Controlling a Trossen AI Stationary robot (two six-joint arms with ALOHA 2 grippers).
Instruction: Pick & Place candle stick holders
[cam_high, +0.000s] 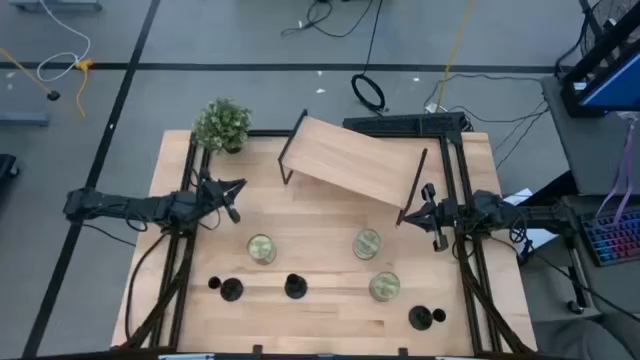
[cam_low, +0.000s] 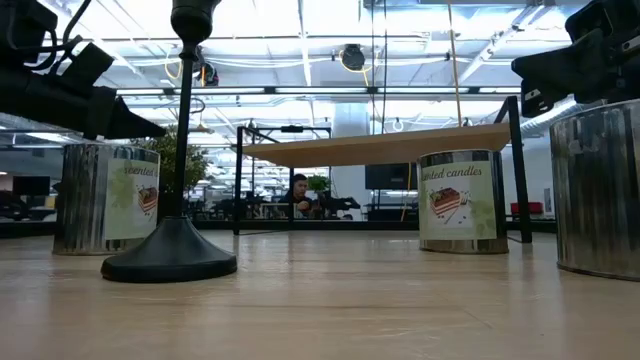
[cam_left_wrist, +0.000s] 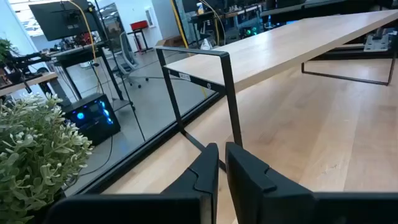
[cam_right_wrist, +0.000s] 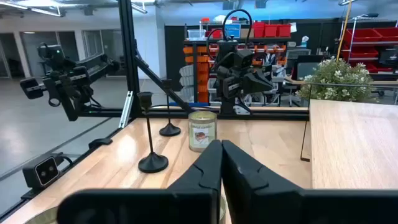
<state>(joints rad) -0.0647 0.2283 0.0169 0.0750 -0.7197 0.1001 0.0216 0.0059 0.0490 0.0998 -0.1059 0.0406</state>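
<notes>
Black slim-stemmed candle stick holders on pale wood table; left pincer narrowly parted, right pincer closed, both empty.

The only words that can be read are "scented candles", printed above a small picture on the pale green label of the shiny metal candle jar standing on the light wooden table.
</notes>
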